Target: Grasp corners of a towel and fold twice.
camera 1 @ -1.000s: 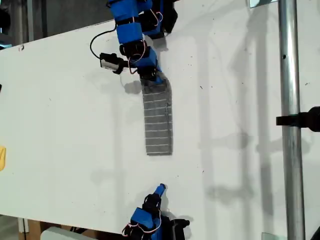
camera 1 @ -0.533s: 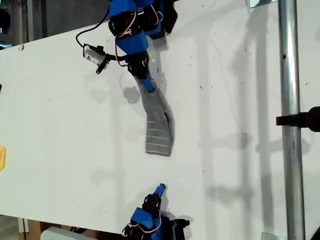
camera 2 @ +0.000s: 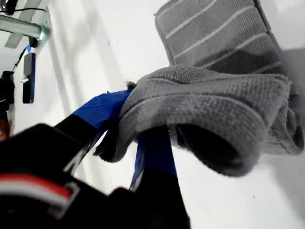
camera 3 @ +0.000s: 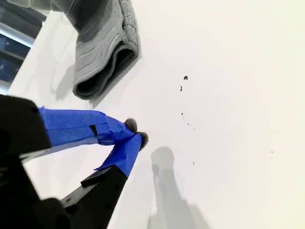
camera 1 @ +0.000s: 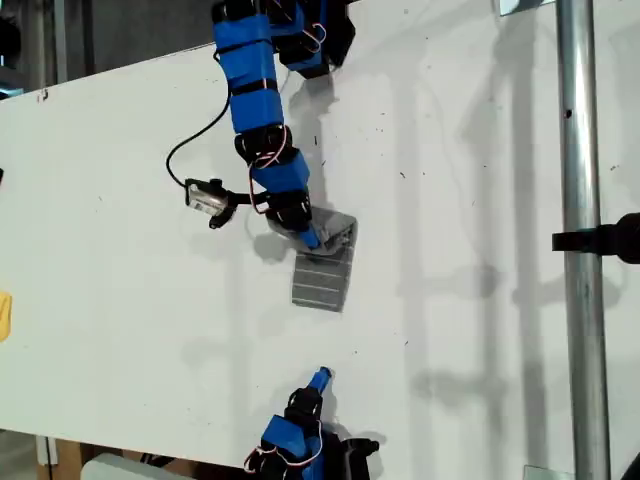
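Overhead and wrist views of a white table with 2 blue arms. My first gripper reaches from the top of the exterior view down to the middle of the table and is pinched on the towel, holding 1 end of the grey striped cloth doubled back over the rest. In the first wrist view the gripped fabric drapes over the blue jaws as a thick rolled fold, and the flat striped part lies on the table beyond it; which of the corners sits between the jaws is hidden by the fold. The towel lies near the table's centre in the exterior view, a short narrow stack with its free end toward the bottom of that view. My second gripper rests low at the bottom edge of the exterior view, well apart from the towel, with its 2 blue tips pressed together on nothing (small grey fuzz clings to each tip). The second wrist view shows the towel's folded end lying ahead of those tips on the bare table. A metal pole runs down the exterior view's right.
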Robot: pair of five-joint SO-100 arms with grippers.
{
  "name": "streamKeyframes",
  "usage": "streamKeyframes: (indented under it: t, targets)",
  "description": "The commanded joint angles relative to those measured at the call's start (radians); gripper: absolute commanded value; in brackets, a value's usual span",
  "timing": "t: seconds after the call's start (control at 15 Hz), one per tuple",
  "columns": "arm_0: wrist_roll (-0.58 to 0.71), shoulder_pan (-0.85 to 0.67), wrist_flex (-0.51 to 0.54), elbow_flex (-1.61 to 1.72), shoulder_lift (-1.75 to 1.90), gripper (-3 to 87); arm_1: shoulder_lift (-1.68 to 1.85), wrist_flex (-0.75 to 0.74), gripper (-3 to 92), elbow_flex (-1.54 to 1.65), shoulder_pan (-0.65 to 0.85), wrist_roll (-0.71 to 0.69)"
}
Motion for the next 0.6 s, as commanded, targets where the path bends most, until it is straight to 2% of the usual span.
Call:
streamKeyframes:
  t: [0.0,0.07,0.13,0.2,0.27,0.4,0.53]
  targets:
    - [0.002,-0.003,0.006,0.005,0.009,-2.6,-0.186,-0.021,2.1,-0.285,0.014,-0.075]
    - [0.003,-0.003,0.006,0.005,0.011,-2.6,-0.221,-0.135,30.6,-0.291,0.012,-0.143]
    - [0.003,-0.002,0.006,0.005,0.011,-2.6,-0.209,-0.267,27.1,-0.244,0.011,-0.163]
    - [0.003,-0.002,0.006,0.005,0.011,-2.6,-0.17,-0.43,15.8,-0.184,0.012,-0.201]
    - [0.003,-0.002,0.006,0.005,0.012,-2.6,-0.126,-0.554,9.6,-0.144,0.02,-0.25]
    - [0.0,0.009,0.006,0.005,0.012,-2.6,-0.067,-0.557,8.1,-0.141,0.034,-0.275]
    - [-0.002,0.011,0.006,0.005,0.012,-2.6,-0.005,-0.443,8.0,-0.063,0.031,-0.232]
